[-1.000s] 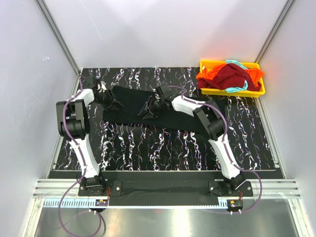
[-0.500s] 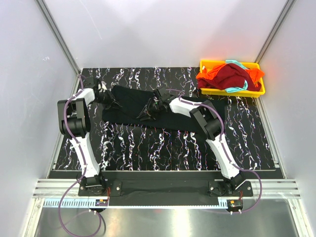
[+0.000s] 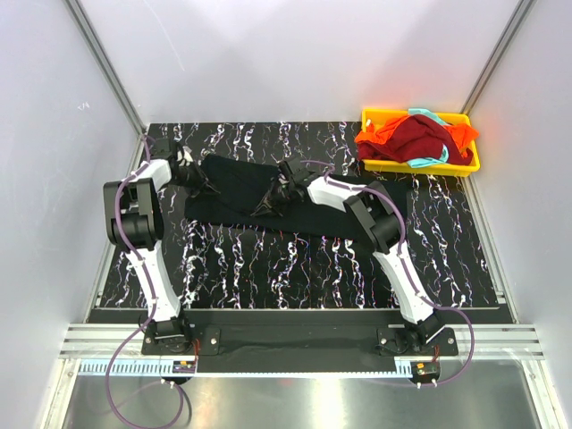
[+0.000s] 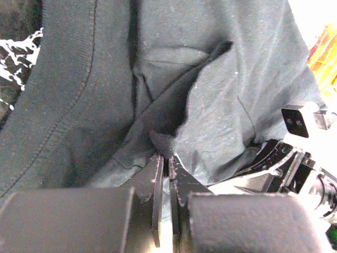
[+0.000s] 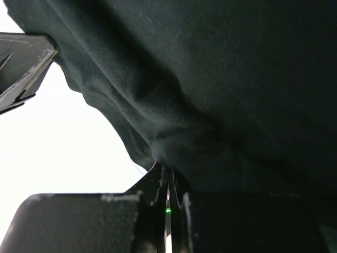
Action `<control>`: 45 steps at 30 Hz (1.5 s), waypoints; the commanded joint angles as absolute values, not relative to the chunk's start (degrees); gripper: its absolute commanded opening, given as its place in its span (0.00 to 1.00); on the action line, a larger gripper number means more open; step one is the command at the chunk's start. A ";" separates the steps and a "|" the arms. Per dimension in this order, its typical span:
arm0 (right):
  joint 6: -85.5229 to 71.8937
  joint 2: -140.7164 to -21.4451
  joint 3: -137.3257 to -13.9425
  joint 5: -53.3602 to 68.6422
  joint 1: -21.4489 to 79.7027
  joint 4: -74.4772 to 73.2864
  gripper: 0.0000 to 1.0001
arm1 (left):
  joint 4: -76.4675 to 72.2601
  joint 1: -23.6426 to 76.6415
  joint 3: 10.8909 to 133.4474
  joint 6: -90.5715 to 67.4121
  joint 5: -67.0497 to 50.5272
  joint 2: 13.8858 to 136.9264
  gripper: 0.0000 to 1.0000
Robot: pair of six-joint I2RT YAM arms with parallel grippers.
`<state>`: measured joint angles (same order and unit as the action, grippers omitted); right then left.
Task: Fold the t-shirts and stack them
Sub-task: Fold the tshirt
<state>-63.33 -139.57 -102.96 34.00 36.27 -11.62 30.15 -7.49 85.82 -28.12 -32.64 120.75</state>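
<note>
Pinches folds of the black t-shirt [image 3: 234, 183] in the left gripper [image 4: 164, 154] and right gripper [image 5: 167, 173], both clamped shut; seems light, limp, non-slippery, best taken at bunched edges.

Matt black cloth t-shirt [image 3: 234, 183] on smooth marbled table [image 3: 295, 261].

Robotics lab test cell, white panel walls [image 3: 295, 54] at 12 o'clock, aluminium extrusion posts [image 3: 105, 67] at 10 and 2, black marbled tabletop [image 3: 295, 268], robot arm bases [image 3: 168, 332] bolted to slotted rail [image 3: 509, 341] at 6 o'clock, loose purple cables [image 3: 112, 393].
</note>
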 commanded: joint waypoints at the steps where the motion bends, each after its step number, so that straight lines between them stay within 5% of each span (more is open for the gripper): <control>1: -59.69 -136.41 -104.94 34.28 34.72 -11.16 0.00 | 29.18 -7.38 87.80 -29.44 -32.43 116.02 0.00; 24: -54.41 -138.34 -113.73 38.05 28.56 -16.08 0.00 | 26.46 -3.52 95.63 -37.44 -32.70 119.10 0.00; 45: -53.09 -133.42 -102.83 43.33 29.44 -17.23 0.00 | 27.51 -4.57 78.84 -32.34 -29.00 108.28 0.00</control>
<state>-54.70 -138.72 -103.26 41.39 28.62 -16.67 27.77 -3.62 79.64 -34.09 -30.72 112.05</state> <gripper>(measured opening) 0.011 0.065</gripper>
